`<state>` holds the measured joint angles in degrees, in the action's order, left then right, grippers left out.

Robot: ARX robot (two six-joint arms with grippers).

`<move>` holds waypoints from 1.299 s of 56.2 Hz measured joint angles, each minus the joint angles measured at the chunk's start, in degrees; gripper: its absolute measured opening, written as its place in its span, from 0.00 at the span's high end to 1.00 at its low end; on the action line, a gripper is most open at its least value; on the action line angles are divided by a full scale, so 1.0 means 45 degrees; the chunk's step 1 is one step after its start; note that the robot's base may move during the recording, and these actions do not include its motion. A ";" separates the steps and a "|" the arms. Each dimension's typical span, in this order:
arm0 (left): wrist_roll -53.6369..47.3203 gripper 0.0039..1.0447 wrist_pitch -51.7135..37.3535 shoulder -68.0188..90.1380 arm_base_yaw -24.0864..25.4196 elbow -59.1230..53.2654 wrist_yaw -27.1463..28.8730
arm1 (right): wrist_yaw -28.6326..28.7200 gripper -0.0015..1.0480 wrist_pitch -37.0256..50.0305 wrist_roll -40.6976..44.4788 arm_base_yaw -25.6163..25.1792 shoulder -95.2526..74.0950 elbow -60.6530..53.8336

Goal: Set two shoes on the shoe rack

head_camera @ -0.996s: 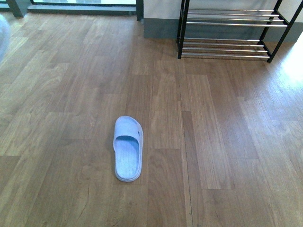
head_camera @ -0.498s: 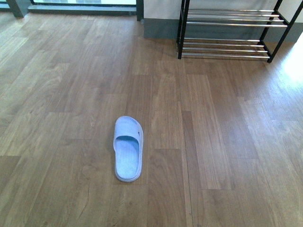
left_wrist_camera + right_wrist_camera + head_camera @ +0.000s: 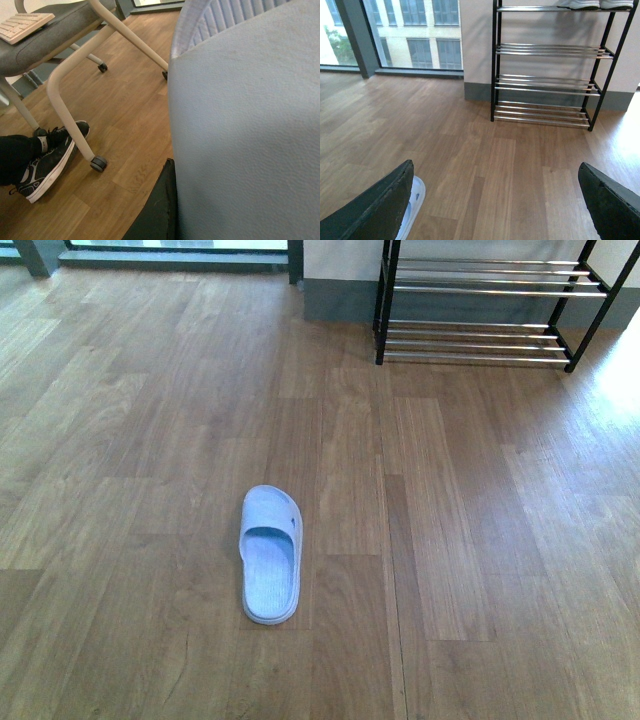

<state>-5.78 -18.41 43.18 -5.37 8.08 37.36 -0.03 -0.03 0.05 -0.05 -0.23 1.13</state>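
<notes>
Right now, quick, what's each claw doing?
Left claw: closed on a pale blue slipper.
Right claw: open, holding nothing.

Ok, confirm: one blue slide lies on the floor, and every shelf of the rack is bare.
Not every shelf. The blue slide lies on the floor, but the rack's top shelf holds white-soled shoes, as the right wrist view shows.
</notes>
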 joint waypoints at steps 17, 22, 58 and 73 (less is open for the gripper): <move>-0.0073 0.98 0.0029 -0.0053 -0.0005 -0.0005 0.0665 | 0.0000 0.09 0.0000 -0.0005 0.0000 0.0000 0.0000; -0.0073 0.98 0.0029 -0.0068 -0.0005 -0.0005 0.0661 | 0.0000 0.09 0.0000 -0.0005 0.0000 0.0000 0.0000; -0.0073 0.98 0.0039 -0.0097 -0.0005 -0.0005 0.0675 | 0.0000 0.09 0.0000 -0.0005 0.0000 0.0005 -0.0005; -0.0068 0.98 0.0049 -0.0102 0.0024 0.0005 0.0699 | 0.0039 0.09 0.0000 -0.0005 0.0000 -0.0010 0.0000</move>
<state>-6.09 -18.20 42.72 -5.26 8.10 40.51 0.14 -0.03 0.03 -0.05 -0.27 1.13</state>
